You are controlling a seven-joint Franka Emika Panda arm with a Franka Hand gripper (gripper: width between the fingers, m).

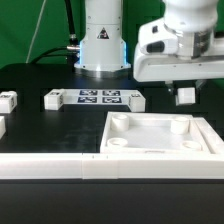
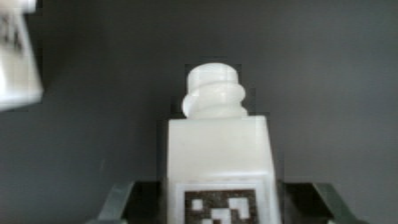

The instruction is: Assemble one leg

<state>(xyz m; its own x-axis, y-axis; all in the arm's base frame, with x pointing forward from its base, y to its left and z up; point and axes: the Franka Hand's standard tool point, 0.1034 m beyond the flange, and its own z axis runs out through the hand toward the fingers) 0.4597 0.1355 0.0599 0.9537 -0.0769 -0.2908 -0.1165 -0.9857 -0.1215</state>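
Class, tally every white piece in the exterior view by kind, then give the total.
Legs: 4 (held leg in the gripper, loose leg, second loose leg, third loose leg)
Square panel: 1
Marker board: 1
Long bar along the front: 1
Piece cut off at the exterior view's left edge, kind unclear: 1
Total: 8

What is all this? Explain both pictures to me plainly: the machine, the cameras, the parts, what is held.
The machine is a robot arm; its end effector, a two-finger clamp, grips a small white leg above the black table. The exterior view is shot from off the arm; the wrist view looks along the held leg, showing its threaded tip. On the table lie a square panel with corner holes, the marker board, and three loose white legs.
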